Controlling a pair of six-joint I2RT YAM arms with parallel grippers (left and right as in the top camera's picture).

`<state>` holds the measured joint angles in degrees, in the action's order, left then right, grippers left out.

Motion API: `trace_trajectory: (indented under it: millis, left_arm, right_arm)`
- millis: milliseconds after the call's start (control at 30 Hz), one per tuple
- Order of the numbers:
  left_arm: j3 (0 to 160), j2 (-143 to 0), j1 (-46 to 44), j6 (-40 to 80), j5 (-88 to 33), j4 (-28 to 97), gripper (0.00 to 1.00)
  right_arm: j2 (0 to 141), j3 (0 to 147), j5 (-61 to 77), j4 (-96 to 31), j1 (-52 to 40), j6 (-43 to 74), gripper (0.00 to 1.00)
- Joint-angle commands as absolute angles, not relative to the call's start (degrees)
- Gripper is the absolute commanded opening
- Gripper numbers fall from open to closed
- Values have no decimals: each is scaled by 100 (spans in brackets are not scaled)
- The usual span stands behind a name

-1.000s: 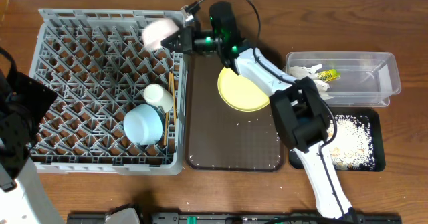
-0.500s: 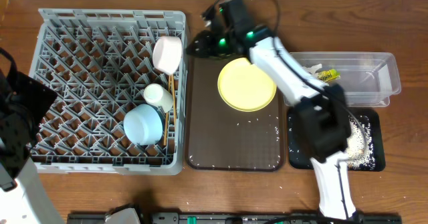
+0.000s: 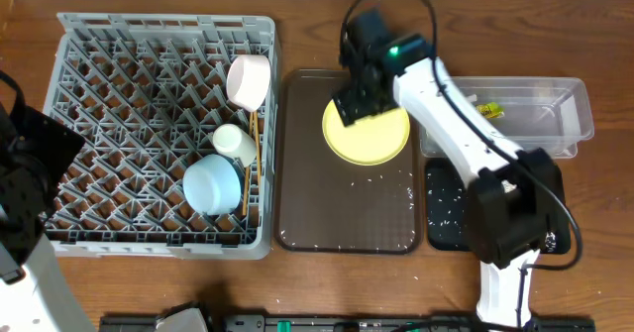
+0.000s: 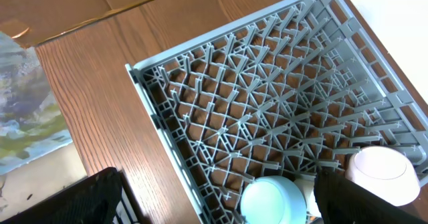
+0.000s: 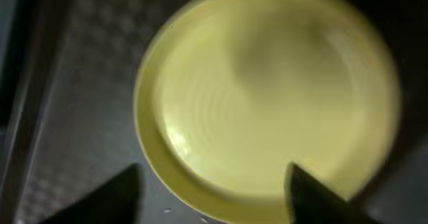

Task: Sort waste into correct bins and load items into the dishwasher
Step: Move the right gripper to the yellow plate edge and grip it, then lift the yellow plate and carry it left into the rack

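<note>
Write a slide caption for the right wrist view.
Open right gripper poised over the round yellow plate resting on the dark brown textured tray.

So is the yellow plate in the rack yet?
Not yet. The yellow plate lies flat on the brown tray, beside the grey rack.

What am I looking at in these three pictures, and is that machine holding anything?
This is a two-armed robot at a wooden table. One picture looks down from above. The other two come from a camera on each wrist. The left hand is open and pointed toward the grey dish rack, which holds a whitish bowl, a blue bowl, a cup and chopsticks. The right hand hangs open above a yellow plate on a brown tray. Neither hand holds anything.
</note>
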<state>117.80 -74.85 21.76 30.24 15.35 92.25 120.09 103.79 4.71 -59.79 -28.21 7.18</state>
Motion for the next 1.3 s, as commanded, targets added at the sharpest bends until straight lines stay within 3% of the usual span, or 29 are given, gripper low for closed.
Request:
trace_trajectory:
  millis: [0, 33, 233, 500, 800, 900, 933, 967, 1267]
  left_arm:
    - [11830, -7489, 2211, 3096, 1555, 9513, 93]
    - [11830, -7489, 2211, 3096, 1555, 9513, 93]
    - [11830, -7489, 2211, 3096, 1555, 9513, 93]
    - [11830, -7489, 2211, 3096, 1555, 9513, 93]
    - [11830, -7489, 2211, 3096, 1555, 9513, 93]
    - [11830, -7489, 2211, 3096, 1555, 9513, 93]
    - [11830, -7489, 2211, 3096, 1555, 9513, 93]
    - [11830, -7489, 2211, 3096, 1555, 9513, 93]
    - [11830, -7489, 2211, 3096, 1555, 9513, 93]
  right_arm:
    - [12125, 9745, 882, -5533, -3039, 574, 51]
    - [12125, 9581, 934, -5347, -3105, 572, 45]
    - [12125, 8917, 814, -4425, -3564, 574, 41]
    - [12130, 8833, -322, -4327, -4053, 790, 33]
    - [12186, 8296, -1094, -3745, -4169, 1066, 31]
    - [12186, 8110, -1094, -3570, -4169, 1114, 19]
    - [12186, 8103, -1094, -3573, -4169, 1111, 5]
    - [12186, 8108, -1090, -3570, -4169, 1109, 1]
    - [11242, 9266, -115, -3916, -4191, 1256, 1]
